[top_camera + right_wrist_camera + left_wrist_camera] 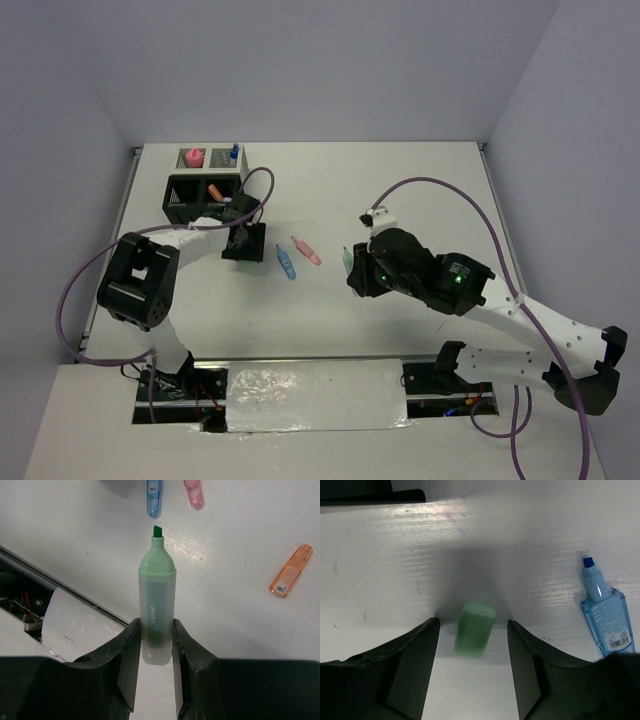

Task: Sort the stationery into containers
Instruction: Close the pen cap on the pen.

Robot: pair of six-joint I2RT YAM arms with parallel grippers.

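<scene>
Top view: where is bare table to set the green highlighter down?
Bare: far side, right of the organizer; near strip before the blue marker. Crowded: between left end effector, pink marker and the held green highlighter.

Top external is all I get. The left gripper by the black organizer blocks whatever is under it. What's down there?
Observer: A short green stub, probably a cap, lies on the table inside the left gripper. The jaws are open, with a gap on each side of the stub.
Operator: Is the marker in the right gripper capped?
Observer: No. The green highlighter clamped in the right gripper has its chisel tip bare.
Operator: Any strays that the right arm hides from me?
Observer: One. An orange marker lies flat on the table, to the right of the held highlighter in the right wrist view.
</scene>
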